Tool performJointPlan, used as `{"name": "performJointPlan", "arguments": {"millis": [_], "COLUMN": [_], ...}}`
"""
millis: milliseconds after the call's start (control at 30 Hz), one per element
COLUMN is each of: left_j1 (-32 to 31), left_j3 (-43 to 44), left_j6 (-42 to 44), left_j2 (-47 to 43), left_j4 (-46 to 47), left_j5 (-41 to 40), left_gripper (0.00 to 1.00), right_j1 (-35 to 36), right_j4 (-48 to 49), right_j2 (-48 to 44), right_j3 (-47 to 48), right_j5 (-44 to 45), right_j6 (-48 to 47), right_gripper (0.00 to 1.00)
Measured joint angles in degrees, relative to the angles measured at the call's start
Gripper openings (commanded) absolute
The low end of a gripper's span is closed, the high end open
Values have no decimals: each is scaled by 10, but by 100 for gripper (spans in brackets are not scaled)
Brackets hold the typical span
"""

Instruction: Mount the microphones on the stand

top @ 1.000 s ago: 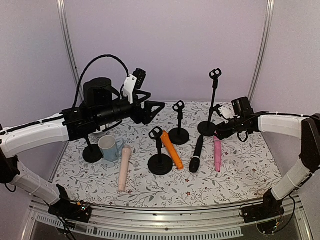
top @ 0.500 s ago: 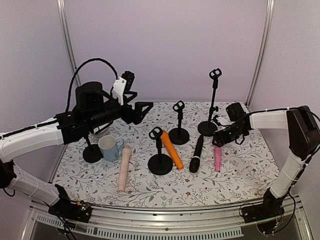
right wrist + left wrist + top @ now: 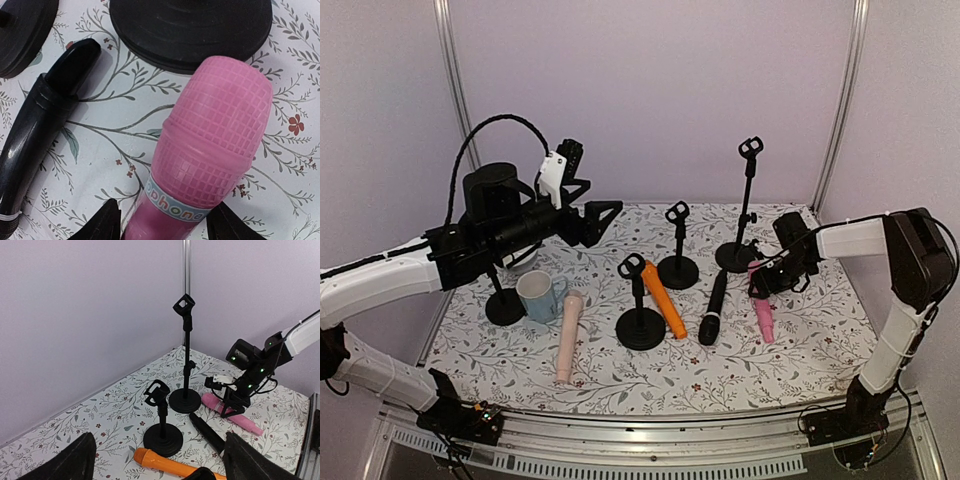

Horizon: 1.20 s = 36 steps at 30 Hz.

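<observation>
The floral table [image 3: 820, 360] holds several clip stands, no visible clip filled; the left gripper [image 3: 162, 462] hovers high, spread wide and empty; the right gripper [image 3: 162, 225] straddles the bright pink microphone [image 3: 210, 140], which lies beside the tall stand [image 3: 749, 195], jaws parted with slim gaps; this looks like pickup; next, squeeze squarely and lift toward a clip.

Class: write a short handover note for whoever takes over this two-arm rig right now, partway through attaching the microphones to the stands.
Left tool: raised, open, empty.
Right tool: low, straddling the pink microphone just below its head; grip unclear.
Orange microphone, black microphone, beige microphone and the pink one all lie on the table.
Done: nothing; the three stands with clips in view hold nothing.
Left: all four microphones.
</observation>
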Motion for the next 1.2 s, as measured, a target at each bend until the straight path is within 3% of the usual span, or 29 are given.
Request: {"name": "performJointPlan", "arguments": {"millis": [233,433,567,700,867,1000,1200], "left_j1": [0,0,0,-1,-35,-108,-205], "left_j3": [-2,-3,-3,-2,31,90,123], "left_j6": [0,2,7,7,2,2,-26], "left_j2": [0,0,0,0,2,23,94], "left_j4": [0,0,0,0,-16,-12,42], "left_j5": [0,4,7,10,-4,-2,-7], "left_gripper": [89,88,89,98,99,99,90], "right_j1": [-15,-35,-54,-66,-69,-71,-71], "right_j4": [-2,1,0,-3,-11,-14,14], "right_j2": [9,-11,-70,-161,-290,-390,-437], "right_j3": [-1,-15,-31,-37,-37,-36,-24], "right_j5": [-11,-21,-35,-73,-163,-286,-454], "right_j6": [4,7,9,6,-1,-6,0], "right_gripper": [37,31,27,24,25,26,26]}}
